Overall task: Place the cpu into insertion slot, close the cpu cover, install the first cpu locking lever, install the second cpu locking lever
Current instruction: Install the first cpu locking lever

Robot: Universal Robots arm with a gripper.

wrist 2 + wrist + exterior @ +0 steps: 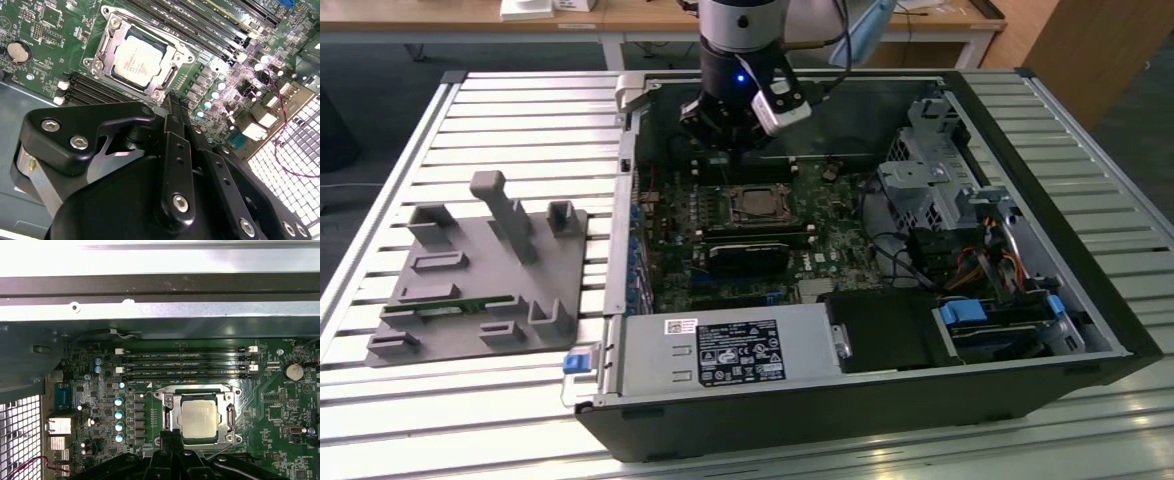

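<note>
Slatted metal worktop (494, 110) carries an open computer case (1067, 300). Cpu (137, 62) sits in the insertion slot (176, 420) mid-board, cpu cover (107, 42) lying flat around it (levers hard to read). Gripper (174, 102) is clenched on nothing, just beside the slot's edge, with the cpu straight ahead of it.

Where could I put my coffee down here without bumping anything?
On the bare slatted table: behind the grey fixture, or past the computer case at the exterior view's right. Inside the case is crowded, with the gripper near the cpu.
</note>
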